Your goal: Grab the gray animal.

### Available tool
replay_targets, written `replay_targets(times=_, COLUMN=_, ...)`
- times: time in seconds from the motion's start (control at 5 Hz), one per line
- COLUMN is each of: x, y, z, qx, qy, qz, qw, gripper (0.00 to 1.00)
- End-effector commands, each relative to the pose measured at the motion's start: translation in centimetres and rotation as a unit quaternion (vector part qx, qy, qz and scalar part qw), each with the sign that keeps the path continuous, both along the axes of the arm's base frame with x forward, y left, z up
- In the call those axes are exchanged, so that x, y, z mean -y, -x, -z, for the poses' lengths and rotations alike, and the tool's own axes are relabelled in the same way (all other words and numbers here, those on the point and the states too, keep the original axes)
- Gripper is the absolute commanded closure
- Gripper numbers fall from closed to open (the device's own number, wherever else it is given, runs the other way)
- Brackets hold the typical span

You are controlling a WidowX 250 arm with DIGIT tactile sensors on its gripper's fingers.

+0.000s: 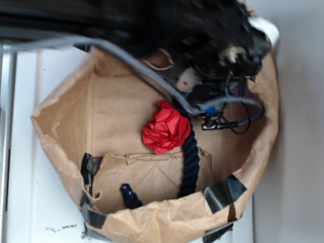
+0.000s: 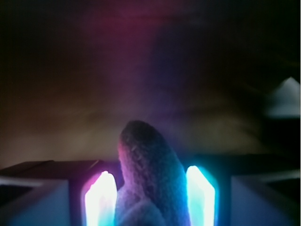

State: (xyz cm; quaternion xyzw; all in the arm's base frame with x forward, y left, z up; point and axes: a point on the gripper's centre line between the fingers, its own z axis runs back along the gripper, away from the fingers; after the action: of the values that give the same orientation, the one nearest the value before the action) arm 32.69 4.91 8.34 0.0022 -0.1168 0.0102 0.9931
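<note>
Inside the bag: a brown paper bag (image 1: 67, 126) lies open on a white table (image 1: 28, 201), its rim patched with dark tape (image 1: 223, 193).
Gripper: the black gripper (image 1: 200, 88) reaches into the bag from the upper edge, above the red flower; it is blurred in the exterior view, with gray and black cables running over it.
Gripper state: the wrist view shows two glowing fingers (image 2: 100, 197), one pressed to each side of a fuzzy gray shape, so the gripper appears clamped on the toy.
Gray animal: the gray animal (image 2: 150, 179) sits right between the fingers in the wrist view, a rounded fuzzy part sticking up past them. In the exterior view only a pale patch with a red dot (image 1: 186, 78) shows under the gripper, just above the flower.
Red flower: a crumpled red paper flower (image 1: 166, 128) lies near the middle of the bag floor.
Rope: a dark navy rope (image 1: 190, 162) runs from just beside the flower down to the lower rim; a second end (image 1: 129, 196) pokes up to the flower's lower left.
</note>
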Motion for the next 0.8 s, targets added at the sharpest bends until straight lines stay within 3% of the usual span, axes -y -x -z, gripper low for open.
replay_targets(times=0.0, x=-3.5, y=2.5, z=-5.0, qx=0.061, qy=0.012, qz=-0.019, qw=0.998, gripper=1.0)
replay_targets(times=0.6, x=-2.5, y=2.9, z=-6.6, qx=0.077, qy=0.017, qz=0.017, qw=0.997, gripper=1.0)
